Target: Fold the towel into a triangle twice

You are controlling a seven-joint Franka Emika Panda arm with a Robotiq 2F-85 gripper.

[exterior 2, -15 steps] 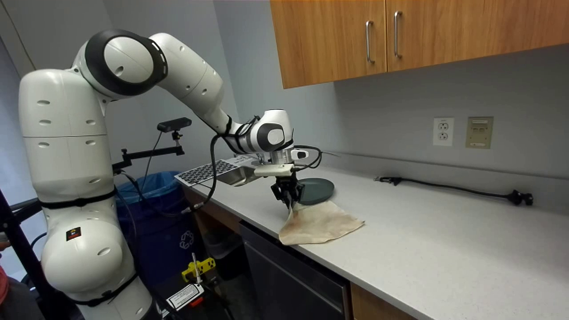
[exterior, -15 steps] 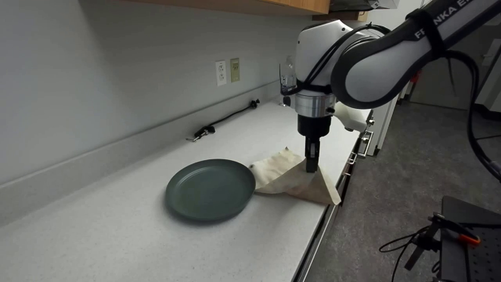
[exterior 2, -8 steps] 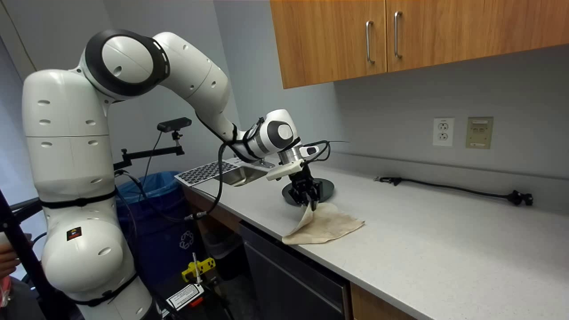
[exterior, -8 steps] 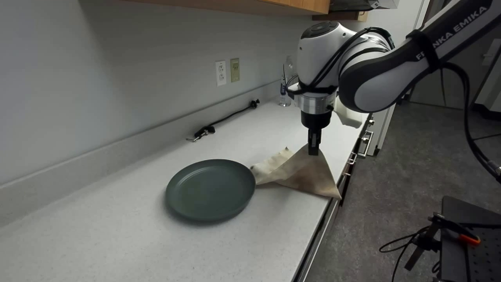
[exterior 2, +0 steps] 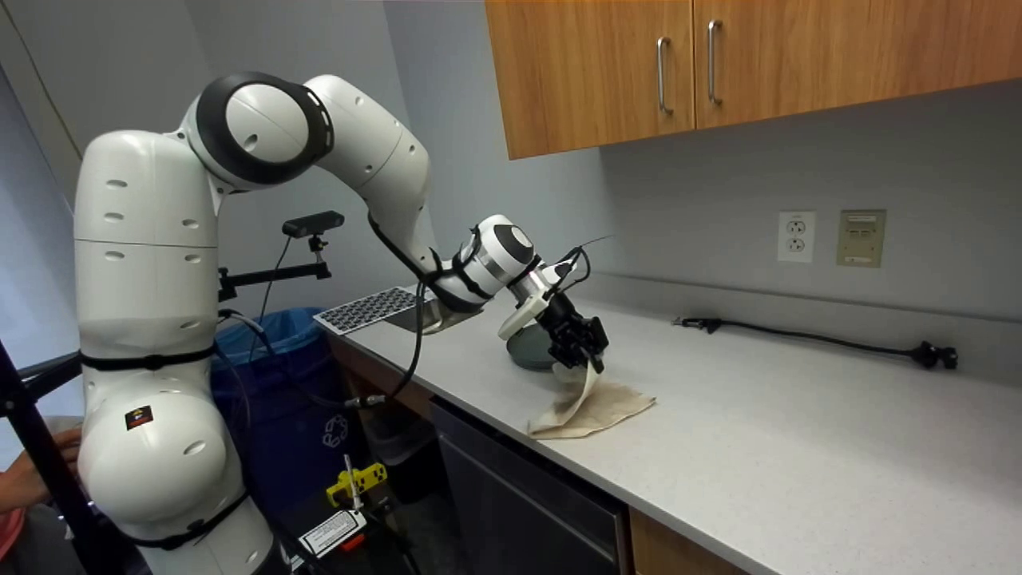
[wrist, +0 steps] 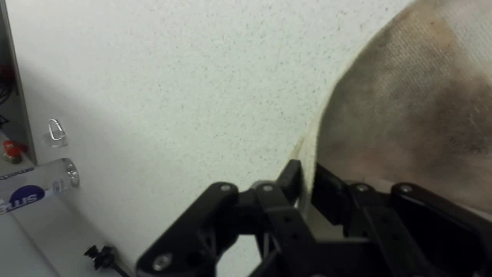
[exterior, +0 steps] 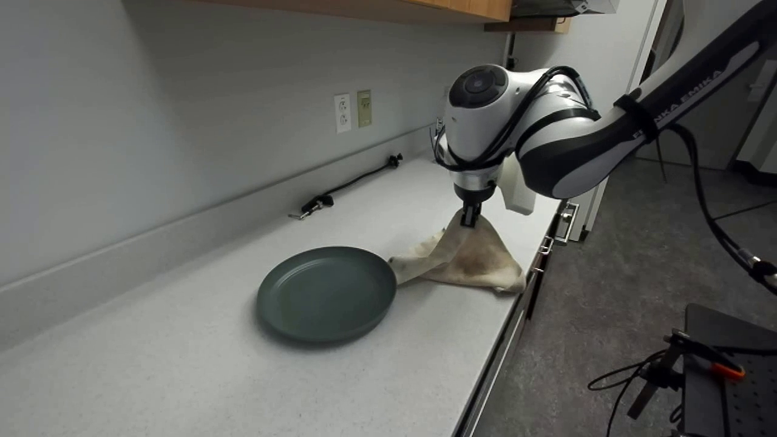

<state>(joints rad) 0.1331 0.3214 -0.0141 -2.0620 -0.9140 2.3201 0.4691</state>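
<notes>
On the pale speckled counter (exterior: 230,382), in an exterior view, the cream-beige towel (exterior: 485,258) rises to a peak at the gripper (exterior: 468,222), which reaches down with its tips closed on the topmost part. A brownish stain darkens the slope facing the viewer, and the lower edge curls near the counter's front. Another stretch of the towel slants away toward the dark green plate (exterior: 325,294), which lies flat just beside it; whether the two touch is hard to tell. Farther back, near the base of the wall (exterior: 230,79), lies a slim black stalk (exterior: 357,181) with fittings at both ends, and a white outlet (exterior: 343,113) sits above. Also in an exterior view, the arm (exterior 2: 363,140) reaches across and bends down, so the gripper leans at a slant and holds one part of the towel up, while the rest spreads on the counter. The plate shows only in part behind the gripper. Wooden cabinets (exterior 2: 591,80) hang over the counter, and a large blue bin (exterior 2: 299,435) stands behind the arm. Within the wrist view, the two fingers (wrist: 330,198) sit close together with a thin layer of the towel pinched between them; its stained face fills the right side, soft in focus. At the left is a clear bottle (wrist: 42,186) with lettering.
</notes>
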